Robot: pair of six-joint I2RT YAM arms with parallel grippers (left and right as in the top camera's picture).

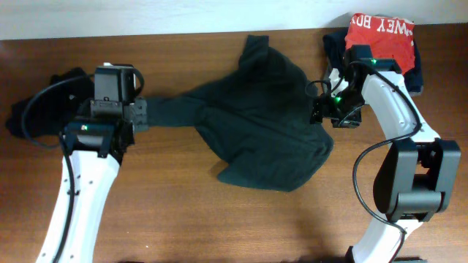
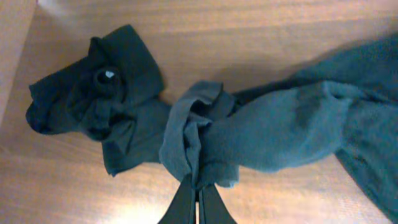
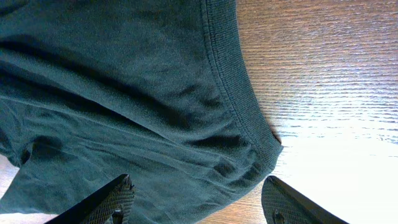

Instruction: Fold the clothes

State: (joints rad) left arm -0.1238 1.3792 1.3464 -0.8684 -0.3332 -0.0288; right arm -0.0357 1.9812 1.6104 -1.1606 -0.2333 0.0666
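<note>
the dark green t-shirt [image 1: 267, 128] lay crumpled across the middle of the table [image 1: 219, 226], with one part stretched into a narrow rope toward the left gripper [image 2: 198, 185]. that gripper's fingers were pressed together on a bunched fold of the cloth. the right gripper [image 3: 198, 182] hung low over the shirt's opposite side with its fingers spread wide and pinching nothing, and a ribbed edge [image 3: 239, 106] of the shirt ran up from between them. a black bundle [image 1: 40, 109] sat at the table's left end. in the left wrist view it touched the pinched cloth, and it could not be told whether it was a separate garment. a folded garment with a red panel and white lettering [image 1: 380, 33] lay at the far right corner, well apart from the work. the shirt looked light, limp and without any stiffness, so it would likely sag from any single hold, drag on the wood and keep no crease unless laid flat. the cloth seemed matte and easy to grip, with little risk of slipping or damage. the bigger risk was probably catching several layers at once, as the bunched left pinch appeared to do, which ropes the shirt instead of spreading it. the best holds were judged to be the firmer doubled parts, such as the ribbed edge, a hem corner or a shoulder seam. taking two of these well apart would tension a straight edge between the grippers.
</note>
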